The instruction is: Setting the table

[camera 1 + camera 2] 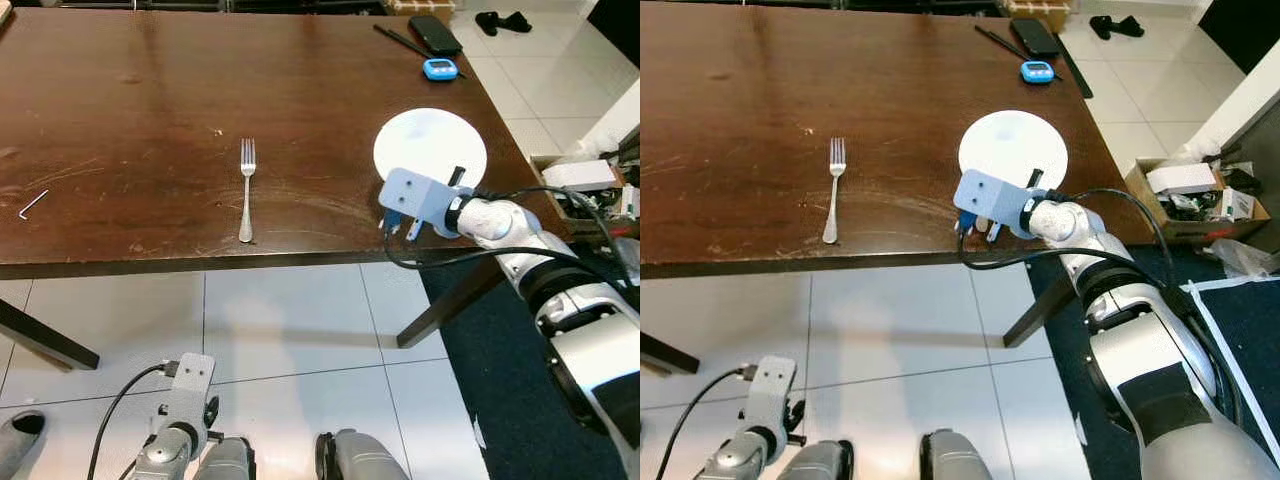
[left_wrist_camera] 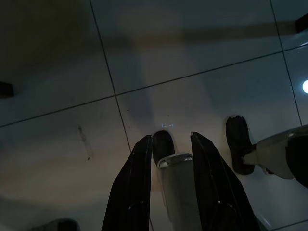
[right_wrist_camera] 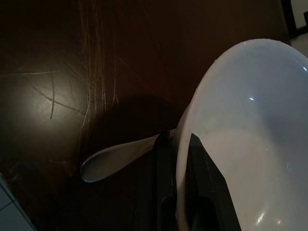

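A white plate (image 1: 430,140) lies near the right front corner of the dark wooden table (image 1: 150,100). My right gripper (image 1: 400,228) reaches over the table's front edge to the plate's near rim. In the right wrist view its fingers (image 3: 163,159) stand close together with the plate's rim (image 3: 250,120) between them. A silvery utensil handle (image 3: 115,156) pokes out beside the fingers, flat on the wood. A metal fork (image 1: 246,190) lies left of the plate, tines pointing away from me. My left gripper (image 2: 168,139) hangs open and idle over the tiled floor.
A blue timer (image 1: 439,69), a black device (image 1: 434,33) and a thin black stick lie at the table's far right. A small hex key (image 1: 33,204) lies at the left. A cluttered cardboard box (image 1: 1190,200) stands on the floor to the right, by a dark rug.
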Available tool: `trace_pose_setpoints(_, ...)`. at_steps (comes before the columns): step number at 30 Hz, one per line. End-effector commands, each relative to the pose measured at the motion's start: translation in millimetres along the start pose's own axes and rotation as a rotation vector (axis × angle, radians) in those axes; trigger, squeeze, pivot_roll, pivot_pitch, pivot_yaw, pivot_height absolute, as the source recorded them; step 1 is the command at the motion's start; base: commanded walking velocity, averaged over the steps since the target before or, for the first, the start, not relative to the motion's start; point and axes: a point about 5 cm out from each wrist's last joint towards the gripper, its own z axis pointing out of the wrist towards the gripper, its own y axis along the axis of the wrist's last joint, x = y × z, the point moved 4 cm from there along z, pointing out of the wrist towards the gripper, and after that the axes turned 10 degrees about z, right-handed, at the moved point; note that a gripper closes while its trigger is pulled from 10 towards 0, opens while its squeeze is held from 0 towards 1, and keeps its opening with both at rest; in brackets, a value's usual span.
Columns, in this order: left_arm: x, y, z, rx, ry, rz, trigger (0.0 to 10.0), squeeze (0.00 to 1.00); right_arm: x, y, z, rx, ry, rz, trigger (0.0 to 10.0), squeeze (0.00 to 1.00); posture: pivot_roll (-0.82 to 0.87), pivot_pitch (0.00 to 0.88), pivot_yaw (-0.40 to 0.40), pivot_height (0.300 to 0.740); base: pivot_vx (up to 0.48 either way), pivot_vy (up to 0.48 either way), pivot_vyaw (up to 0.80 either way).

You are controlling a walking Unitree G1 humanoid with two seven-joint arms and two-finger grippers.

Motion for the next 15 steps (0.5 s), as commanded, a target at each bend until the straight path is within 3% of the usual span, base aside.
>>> trace_pose_setpoints(1,-3.7,-10.4,-2.6,0.035,-0.012,-0.004,10.0,0.00,1.7,7.4,3.4,-0.027,0.006,-0.008,10.0,0.00,0.08,0.147,-0.029,0.740,0.000,0.000,0.00)
trace_pose_setpoints(8,-2.3,-8.1,-2.4,0.026,-0.004,-0.015,10.0,0.00,7.2,9.4,7.4,-0.030,0.004,-0.005,10.0,0.00,0.09,0.147,-0.039,0.740,0.000,0.000,0.00)
trace_pose_setpoints(13,3.4,-8.5,-3.2,0.024,0.015,-0.031,10.0,0.00,0.0,7.2,4.0,-0.034,-0.022,0.025,10.0,0.00,0.09,0.147,-0.046,0.740,0.000,0.000,0.00)
trace_pose_setpoints(15,4.7,-9.1,-3.5,0.025,0.020,-0.033,10.0,0.00,2.5,15.0,4.7,-0.087,-0.007,0.063,10.0,0.00,0.09,0.145,-0.041,0.740,0.000,0.000,0.00)
